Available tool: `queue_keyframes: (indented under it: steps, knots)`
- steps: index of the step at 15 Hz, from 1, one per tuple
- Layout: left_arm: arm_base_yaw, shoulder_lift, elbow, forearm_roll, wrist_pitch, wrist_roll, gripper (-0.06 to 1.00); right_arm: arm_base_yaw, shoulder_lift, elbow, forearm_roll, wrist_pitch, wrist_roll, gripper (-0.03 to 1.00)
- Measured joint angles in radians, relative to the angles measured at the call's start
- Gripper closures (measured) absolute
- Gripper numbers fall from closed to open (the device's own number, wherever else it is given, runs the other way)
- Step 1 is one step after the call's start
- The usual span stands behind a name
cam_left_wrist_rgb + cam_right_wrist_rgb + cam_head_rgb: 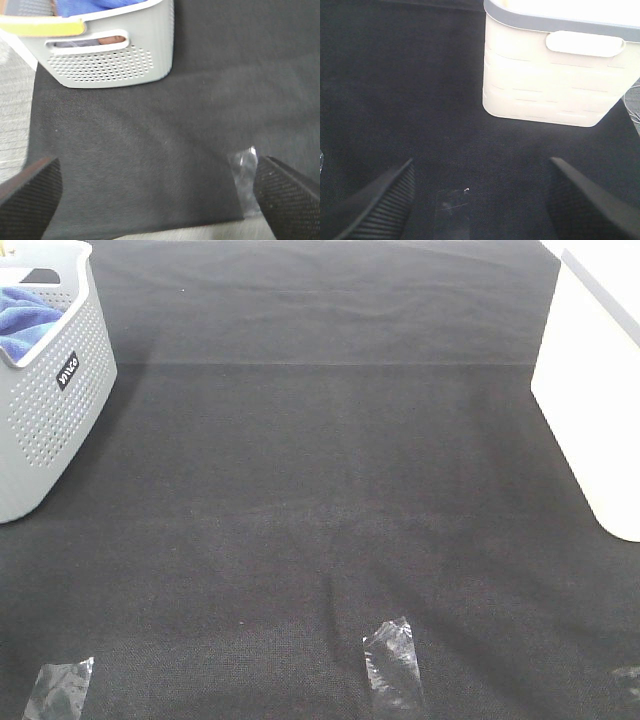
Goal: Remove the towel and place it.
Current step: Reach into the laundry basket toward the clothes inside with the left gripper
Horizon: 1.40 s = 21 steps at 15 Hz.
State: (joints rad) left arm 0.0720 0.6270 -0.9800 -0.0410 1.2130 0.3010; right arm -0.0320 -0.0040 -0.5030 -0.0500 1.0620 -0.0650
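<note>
Blue towel (25, 322) lies bunched inside the grey perforated basket (50, 420)

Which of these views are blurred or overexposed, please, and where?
Exterior high: sharp, though the white basket is washed out and a tape strip glints. Left wrist: soft throughout, the grey basket and towel smeared. Right wrist: the white basket's inside is blown out, the black mat very dark.

The towel (25, 320) lies mostly hidden inside the grey basket (50, 420), itself cut by the picture's edge; the white bin (590, 420) is cropped too.
</note>
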Motion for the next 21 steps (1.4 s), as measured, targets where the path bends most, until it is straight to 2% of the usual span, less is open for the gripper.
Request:
queue_keyframes:
  steps: [4, 6, 9, 10, 12, 16, 21]
  knots:
    - [0.0, 0.369, -0.343, 0.0, 0.005, 0.349, -0.05, 0.0, 0.0, 0.0, 0.0, 0.0, 0.0, 0.24]
    - [0.0, 0.571, -0.498, 0.032, 0.005, 0.482, -0.05, 0.0, 0.0, 0.0, 0.0, 0.0, 0.0, 0.24]
    - [0.0, 0.817, -0.665, 0.115, 0.004, 0.54, -0.05, 0.0, 0.0, 0.0, 0.0, 0.0, 0.0, 0.24]
    - [0.0, 0.951, -0.751, 0.179, 0.003, 0.567, -0.05, 0.0, 0.0, 0.0, 0.0, 0.0, 0.0, 0.24]
    - [0.0, 1.119, -0.854, 0.255, 0.002, 0.592, -0.05, 0.0, 0.0, 0.0, 0.0, 0.0, 0.0, 0.24]
    - [0.003, 1.378, -0.993, 0.278, 0.001, 0.66, -0.05, 0.0, 0.0, 0.0, 0.0, 0.0, 0.0, 0.24]
    - [0.076, 1.558, -1.036, 0.28, -0.01, 0.69, -0.05, 0.0, 0.0, 0.0, 0.0, 0.0, 0.0, 0.24]
